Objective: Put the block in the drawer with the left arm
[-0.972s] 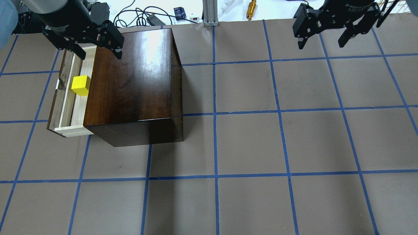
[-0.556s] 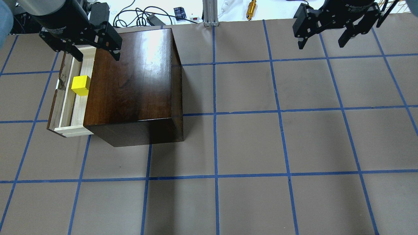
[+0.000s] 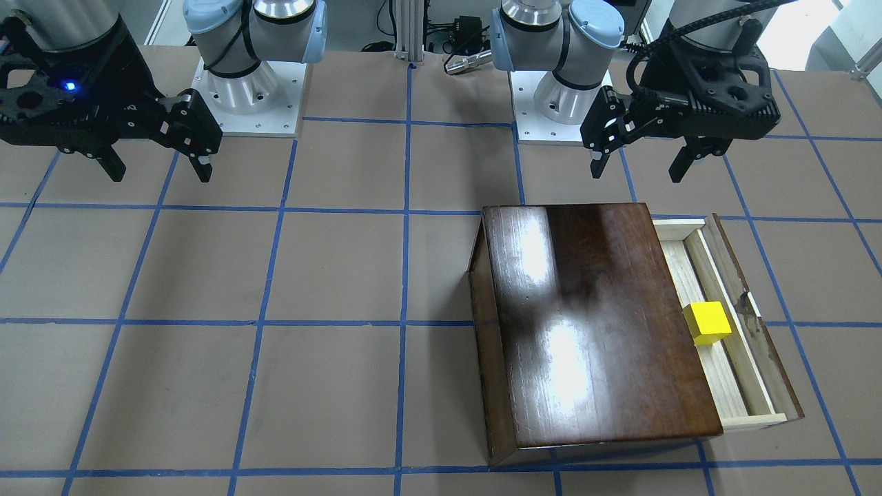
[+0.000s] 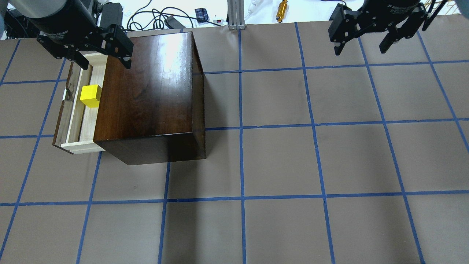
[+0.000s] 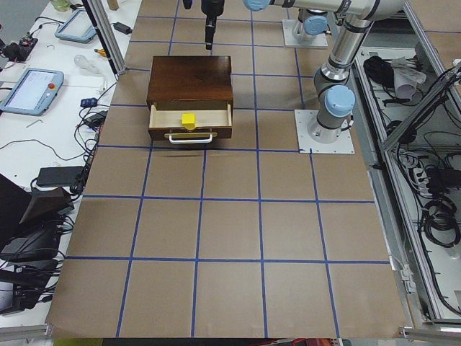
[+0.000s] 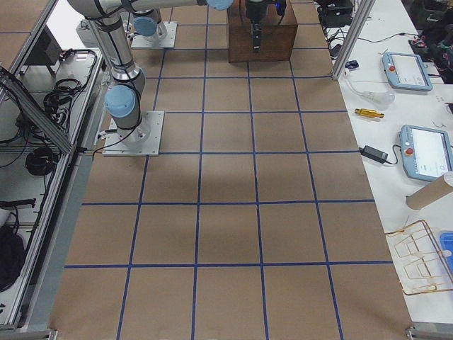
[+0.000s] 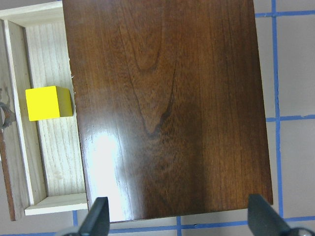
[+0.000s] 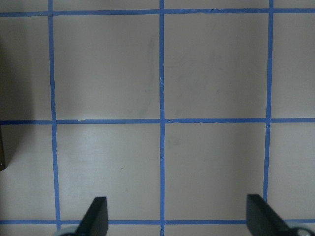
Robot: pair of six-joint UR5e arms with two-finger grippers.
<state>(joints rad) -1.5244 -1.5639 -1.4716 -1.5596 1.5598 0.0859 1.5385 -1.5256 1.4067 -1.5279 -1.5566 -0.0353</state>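
Note:
The yellow block lies inside the open drawer, which is pulled out of the dark-brown wooden box. The block also shows in the front view, the left wrist view and the left side view. My left gripper is open and empty. It hangs high over the far end of the drawer and box, apart from the block. My right gripper is open and empty over bare table at the far right.
The drawer's dark front panel with its metal pull faces the table's left end. Cables and a brass tool lie beyond the far table edge. The arm bases stand on the robot's side. The blue-taped mat stretches to the right of the box.
My left gripper has drifted left in the overhead view, staying open. The block, the drawer and the right arm have not moved.

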